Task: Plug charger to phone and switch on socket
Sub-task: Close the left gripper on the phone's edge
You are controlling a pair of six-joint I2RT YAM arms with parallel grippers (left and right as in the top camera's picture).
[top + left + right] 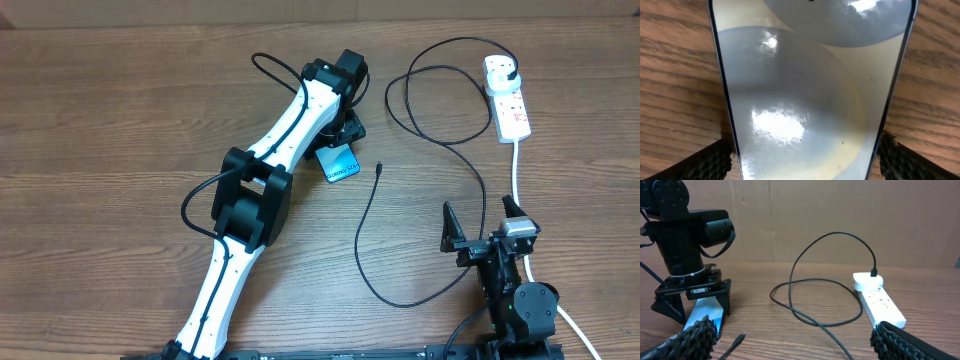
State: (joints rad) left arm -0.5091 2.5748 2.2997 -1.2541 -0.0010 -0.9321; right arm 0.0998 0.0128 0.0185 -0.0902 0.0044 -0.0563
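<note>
Phone point(340, 162) lies mid-table, screen up. My left gripper point(697, 311) straddles it wide, pads point(715, 162) against both long edges, bracing it, I judge. The charger's connector tip point(379, 168) lies at its three o'clock, and my right gripper point(482, 222) gapes empty at four o'clock.

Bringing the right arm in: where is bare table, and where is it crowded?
Bare wood: left of the left arm, and between that arm and the lower loop of the charger. Crowded: charger coils between phone and socket.
</note>
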